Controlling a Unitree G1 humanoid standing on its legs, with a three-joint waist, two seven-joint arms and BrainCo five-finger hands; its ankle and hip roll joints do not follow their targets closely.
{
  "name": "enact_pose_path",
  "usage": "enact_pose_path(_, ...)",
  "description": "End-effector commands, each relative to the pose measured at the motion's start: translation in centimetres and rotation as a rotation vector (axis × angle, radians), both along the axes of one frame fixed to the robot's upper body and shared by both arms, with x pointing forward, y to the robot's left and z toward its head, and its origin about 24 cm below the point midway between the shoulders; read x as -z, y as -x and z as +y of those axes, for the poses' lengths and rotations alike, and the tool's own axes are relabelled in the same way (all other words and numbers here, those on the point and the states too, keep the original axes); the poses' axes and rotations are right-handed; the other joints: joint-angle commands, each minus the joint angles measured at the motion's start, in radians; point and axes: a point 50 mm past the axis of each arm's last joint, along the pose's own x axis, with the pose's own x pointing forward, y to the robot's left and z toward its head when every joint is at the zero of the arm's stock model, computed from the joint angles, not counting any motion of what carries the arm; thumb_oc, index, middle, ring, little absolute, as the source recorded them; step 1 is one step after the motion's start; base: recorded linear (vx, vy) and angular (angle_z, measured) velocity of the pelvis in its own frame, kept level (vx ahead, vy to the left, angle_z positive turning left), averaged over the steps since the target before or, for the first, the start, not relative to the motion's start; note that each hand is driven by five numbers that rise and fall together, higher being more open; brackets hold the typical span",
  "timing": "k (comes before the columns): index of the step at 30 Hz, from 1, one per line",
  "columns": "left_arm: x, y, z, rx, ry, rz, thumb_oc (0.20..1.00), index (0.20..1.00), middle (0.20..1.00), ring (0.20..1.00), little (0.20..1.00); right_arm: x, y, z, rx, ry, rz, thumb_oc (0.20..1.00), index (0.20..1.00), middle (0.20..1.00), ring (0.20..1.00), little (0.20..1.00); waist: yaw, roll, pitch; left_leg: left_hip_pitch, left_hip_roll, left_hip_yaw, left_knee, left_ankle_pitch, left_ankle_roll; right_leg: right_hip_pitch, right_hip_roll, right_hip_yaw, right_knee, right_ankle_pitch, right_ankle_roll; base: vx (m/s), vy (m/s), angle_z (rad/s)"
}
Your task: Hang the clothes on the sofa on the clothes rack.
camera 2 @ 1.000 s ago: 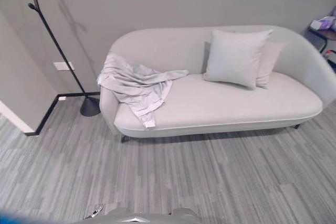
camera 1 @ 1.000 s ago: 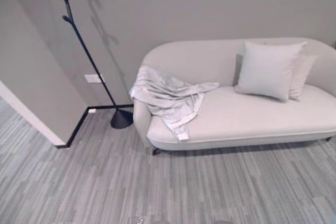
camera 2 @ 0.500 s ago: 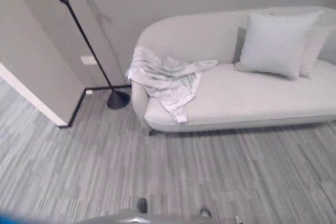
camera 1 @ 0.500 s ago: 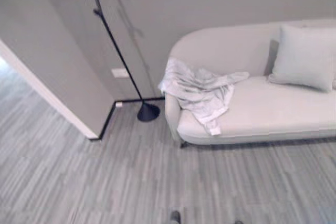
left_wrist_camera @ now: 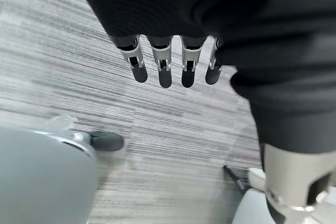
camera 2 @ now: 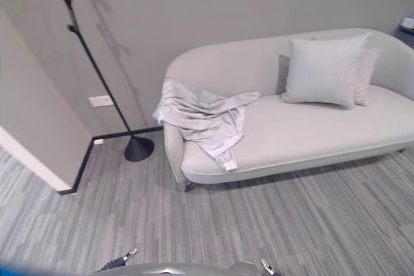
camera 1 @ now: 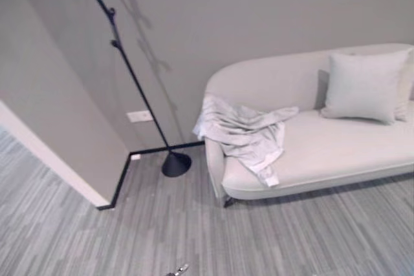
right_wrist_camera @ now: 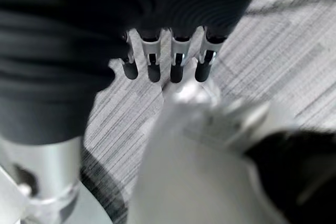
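The camera has swung since a moment ago, so the whole view has shifted; the things themselves have not moved. The pale shirt (camera 2: 206, 119) still lies crumpled over the left end of the sofa (camera 2: 304, 140), by the armrest. The black coat rack (camera 1: 132, 79) stands just beside that end. The left hand (left_wrist_camera: 168, 64) and right hand (right_wrist_camera: 165, 61) hang with fingers straight, holding nothing. Fetching the shirt has not yet begun.

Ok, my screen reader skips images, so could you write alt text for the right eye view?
A crumpled pale grey garment lies draped over the left armrest and seat of a light curved sofa, with two pale cushions at its other end. A thin black clothes rack stands bare on the grey striped floor left of the sofa, by the wall.
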Motion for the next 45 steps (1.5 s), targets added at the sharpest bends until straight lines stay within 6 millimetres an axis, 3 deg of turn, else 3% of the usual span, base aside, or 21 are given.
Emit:
enact_pose_path(1,-0.4,-1.6,0.9,0.008,-0.051,-0.040,1.000,1.000,1.000,1.000,1.000,-0.7,-3.5,-0.8,-0.035,0.081,-0.110,1.000,1.000,1.000,1.000,1.000,-0.019,-0.063,0.067,0.049,-0.055,-0.051,0.012,-0.062,-0.056,0.055,0.024,0.005,-0.231,0.220,0.035,0.27,-0.082,0.39)
enact_pose_path(6,0.0,-0.1,-0.2,-0.070,-0.016,-0.004,1.000,1.000,1.000,1.000,1.000,-1.7,-7.3,0.4,-0.119,0.103,-0.284,1.000,1.000,1.000,1.000,1.000,-0.040,-0.072,0.078,0.118,-0.061,-0.107,0.025,-0.116,-0.062,0.010,0.059,-0.011,-0.303,0.299,0.053,0.25,-0.133,0.38)
enact_pose_path(9,0.1,0.3,-0.3,-0.062,-0.018,0.004,1.000,1.000,1.000,1.000,1.000,-2.3,-8.4,0.8,-0.186,0.115,-0.334,1.000,1.000,1.000,1.000,1.000,-0.042,-0.070,0.076,0.141,-0.051,-0.117,0.039,-0.140,-0.069,0.007,0.058,0.004,-0.287,0.309,0.053,0.22,-0.185,0.20)
enact_pose_path(12,0.1,0.3,-0.1,-0.061,-0.028,0.000,1.000,1.000,1.000,1.000,1.000,-3.0,-9.5,1.0,-0.297,0.143,-0.391,1.000,1.000,1.000,1.000,1.000,-0.042,-0.062,0.052,0.177,-0.027,-0.125,0.046,-0.176,-0.083,0.024,0.046,0.016,-0.264,0.301,0.030,0.31,-0.330,0.16)
enact_pose_path(14,-0.1,-0.4,0.0,-0.080,-0.046,-0.026,1.000,1.000,1.000,1.000,1.000,-3.9,-11.0,0.8,-0.405,0.198,-0.428,1.000,1.000,1.000,1.000,1.000,-0.045,-0.049,0.044,0.177,0.020,-0.130,0.081,-0.176,-0.106,0.004,0.071,0.013,-0.165,0.254,-0.004,0.22,-0.350,0.22)
enact_pose_path(15,-0.1,-1.0,-0.2,-0.076,-0.049,-0.045,1.000,1.000,1.000,1.000,1.000,-4.4,-11.8,1.0,-0.449,0.208,-0.463,1.000,1.000,1.000,1.000,1.000,-0.043,-0.041,0.041,0.164,0.032,-0.128,0.121,-0.133,-0.123,0.016,0.076,0.006,-0.164,0.243,-0.018,0.10,-0.172,0.02)
enact_pose_path(16,-0.1,-1.0,-0.2,-0.076,-0.048,-0.045,1.000,1.000,1.000,1.000,1.000,-4.4,-11.8,1.0,-0.450,0.208,-0.463,1.000,1.000,1.000,1.000,1.000,-0.044,-0.040,0.041,0.164,0.033,-0.129,0.121,-0.134,-0.123,0.016,0.077,0.005,-0.164,0.242,-0.019,0.14,-0.308,0.06)
enact_pose_path(17,-0.2,-1.8,-0.8,-0.065,-0.040,-0.078,1.000,1.000,1.000,1.000,1.000,-5.4,-13.0,1.0,-0.512,0.236,-0.523,1.000,1.000,1.000,1.000,1.000,-0.039,-0.038,0.035,0.118,0.048,-0.138,0.225,-0.046,-0.153,0.055,0.079,0.005,-0.184,0.226,-0.033,0.13,-0.303,0.09)
enact_pose_path(19,-0.3,-2.7,-1.5,-0.062,-0.023,-0.114,1.000,1.000,1.000,1.000,1.000,-6.5,-13.8,0.6,-0.571,0.293,-0.565,1.000,1.000,1.000,1.000,1.000,-0.028,-0.055,0.039,0.042,0.058,-0.140,0.401,0.028,-0.167,0.111,0.071,0.010,-0.206,0.206,-0.051,0.16,-0.375,0.18)
enact_pose_path(21,-0.5,-3.7,-2.3,-0.044,-0.003,-0.157,1.000,1.000,1.000,1.000,1.000,-7.3,-14.1,-0.4,-0.586,0.364,-0.576,1.000,1.000,1.000,1.000,1.000,-0.019,-0.071,0.057,-0.052,0.066,-0.146,0.606,0.091,-0.163,0.156,0.064,0.017,-0.218,0.183,-0.076,0.11,-0.257,0.15)
enact_pose_path(22,-0.5,-3.7,-2.3,-0.044,-0.003,-0.157,1.000,1.000,1.000,1.000,1.000,-7.3,-14.1,-0.4,-0.586,0.364,-0.576,1.000,1.000,1.000,1.000,1.000,-0.020,-0.070,0.056,-0.053,0.066,-0.146,0.607,0.091,-0.163,0.156,0.064,0.017,-0.218,0.183,-0.076,0.13,-0.271,0.06)
enact_pose_path(23,-0.6,-4.1,-3.0,0.011,0.005,-0.171,1.000,1.000,1.000,1.000,1.000,-7.9,-14.3,-1.9,-0.617,0.453,-0.552,1.000,1.000,1.000,1.000,1.000,-0.015,-0.083,0.071,-0.106,0.093,-0.113,0.717,0.114,-0.143,0.184,0.059,0.022,-0.213,0.163,-0.096,0.18,-0.201,0.12)
enact_pose_path(24,-0.7,-4.8,-3.6,0.026,0.016,-0.201,1.000,1.000,1.000,1.000,1.000,-8.7,-14.9,-3.1,-0.625,0.543,-0.549,1.000,1.000,1.000,1.000,1.000,-0.003,-0.085,0.079,-0.174,0.080,-0.095,0.706,0.089,-0.117,0.211,0.048,0.027,-0.205,0.141,-0.110,0.18,-0.196,0.01)
enact_pose_path(26,-0.9,-5.3,-3.9,0.011,0.030,-0.227,1.000,1.000,1.000,1.000,1.000,-9.3,-15.2,-3.5,-0.629,0.567,-0.567,1.000,1.000,1.000,1.000,1.000,0.003,-0.082,0.081,-0.203,0.066,-0.094,0.678,0.071,-0.110,0.221,0.044,0.025,-0.201,0.131,-0.108,0.13,-0.018,0.05)
enact_pose_path(30,-1.1,-5.7,-4.3,-0.010,0.046,-0.264,1.000,1.000,1.000,1.000,1.000,-10.8,-15.7,-4.6,-0.671,0.663,-0.602,1.000,1.000,1.000,1.000,1.000,0.018,-0.055,0.086,-0.225,0.058,-0.089,0.345,0.032,-0.116,0.247,0.031,0.003,-0.183,0.074,-0.090,0.16,0.052,0.16)
enact_pose_path(32,-1.2,-5.9,-4.6,-0.010,0.051,-0.280,1.000,1.000,1.000,1.000,1.000,-11.1,-15.8,-4.7,-0.694,0.692,-0.610,1.000,1.000,1.000,1.000,1.000,0.024,-0.044,0.090,-0.229,0.054,-0.101,0.261,0.054,-0.121,0.257,0.036,0.004,-0.182,0.063,-0.088,0.18,0.042,0.19)
enact_pose_path(33,-1.3,-6.1,-5.0,-0.010,0.061,-0.292,1.000,1.000,1.000,1.000,1.000,-11.1,-15.7,-4.8,-0.702,0.716,-0.604,1.000,1.000,1.000,1.000,1.000,0.040,-0.027,0.097,-0.267,0.050,-0.146,0.152,0.115,-0.141,0.278,0.051,0.016,-0.180,0.045,-0.087,0.36,0.031,0.21)
enact_pose_path(34,-1.2,-6.1,-5.3,-0.020,0.064,-0.288,1.000,1.000,1.000,1.000,1.000,-10.7,-15.7,-4.7,-0.712,0.712,-0.586,1.000,1.000,1.000,1.000,1.000,0.057,-0.026,0.109,-0.303,0.044,-0.177,0.072,0.134,-0.160,0.310,0.047,0.036,-0.177,0.024,-0.082,0.37,0.031,0.21)
enact_pose_path(38,-1.2,-6.1,-5.2,-0.059,0.063,-0.289,1.000,1.000,1.000,1.000,1.000,-10.3,-15.7,-4.4,-0.747,0.704,-0.571,1.000,1.000,1.000,1.000,1.000,0.068,-0.030,0.117,-0.338,0.063,-0.182,0.037,0.149,-0.177,0.346,0.035,0.077,-0.169,-0.008,-0.075,0.27,0.041,-0.24)
enact_pose_path(41,-1.2,-5.9,-5.0,-0.077,0.034,-0.284,1.000,1.000,1.000,1.000,1.000,-10.1,-16.0,-3.6,-0.859,0.712,-0.556,1.000,1.000,1.000,1.000,1.000,0.093,-0.024,0.102,-0.361,0.121,-0.153,0.052,0.182,-0.197,0.408,-0.012,0.147,-0.181,-0.048,-0.048,0.48,0.165,-0.79)
enact_pose_path(45,-0.9,-5.4,-4.6,0.015,-0.008,-0.239,1.000,1.000,1.000,1.000,1.000,-9.2,-15.2,-3.3,-0.886,0.693,-0.517,1.000,1.000,1.000,1.000,1.000,0.097,-0.029,0.061,-0.326,0.127,-0.115,0.062,0.206,-0.192,0.435,-0.071,0.150,-0.212,-0.033,-0.017,0.42,0.177,-0.77)
